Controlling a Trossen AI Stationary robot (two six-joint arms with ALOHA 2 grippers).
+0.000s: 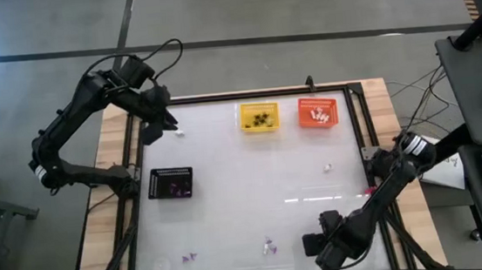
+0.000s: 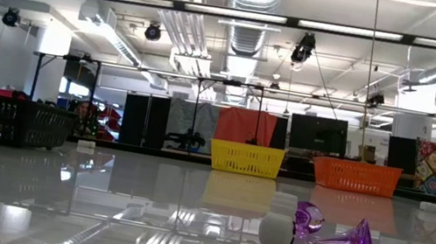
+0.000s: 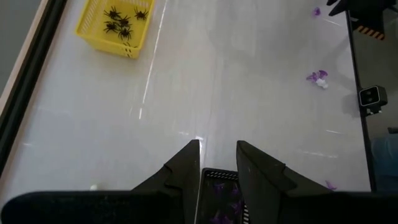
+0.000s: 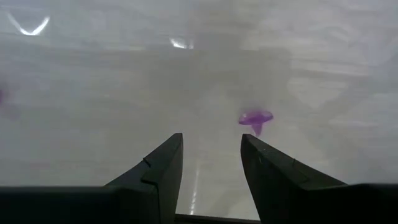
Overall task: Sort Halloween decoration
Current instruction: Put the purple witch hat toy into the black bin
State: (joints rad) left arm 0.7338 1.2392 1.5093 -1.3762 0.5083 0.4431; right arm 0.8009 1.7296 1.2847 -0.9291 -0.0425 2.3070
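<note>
Right pincer (image 4: 211, 168): wide, empty, low at desk's (image 1: 253, 173) near edge, beside purple trinket (image 4: 255, 118)
Left pincer (image 3: 217, 163): narrow gap, empty, above black basket (image 1: 171, 183)

1. Little black spiders (image 1: 260, 119) lie in a heap inside the yellow basket (image 1: 244, 110). The left wrist view shows their thin legs spread out.
2. Small white lumps (image 1: 317, 113) lie in the orange basket (image 1: 333, 102).
3. Tiny purple bits (image 1: 176, 189) lie in the black basket (image 1: 155, 175).
4. One white lump (image 1: 180, 133) lies alone on the worktop (image 1: 245, 178), and another (image 1: 328, 168) lies nearer the right side.
5. A purple cone-shaped piece (image 2: 354, 240) lies tipped on its side, just beside a white lump (image 2: 277, 228).
6. Another purple piece (image 1: 188, 258) lies near the front edge.
</note>
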